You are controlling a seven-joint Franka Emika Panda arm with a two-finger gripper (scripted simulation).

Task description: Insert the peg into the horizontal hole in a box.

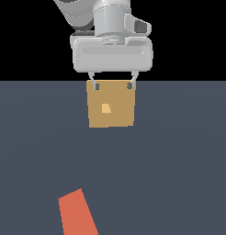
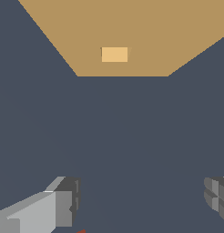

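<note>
The tan box (image 1: 119,114) stands on the dark floor with its lighter squarish hole (image 1: 105,108) facing the camera. My gripper (image 1: 113,86) hangs open and empty in front of the box's upper edge, its two fingers spread about as wide as the box. The peg (image 1: 77,213) lies on the floor far from the gripper, near the exterior view's lower edge. Only its orange-red part shows, and the pale part is out of view. In the wrist view the box (image 2: 168,27) and hole (image 2: 114,54) lie ahead of the open gripper (image 2: 141,200).
The dark grey floor (image 1: 179,174) stretches between the box and the peg. Nothing else stands on it in either view.
</note>
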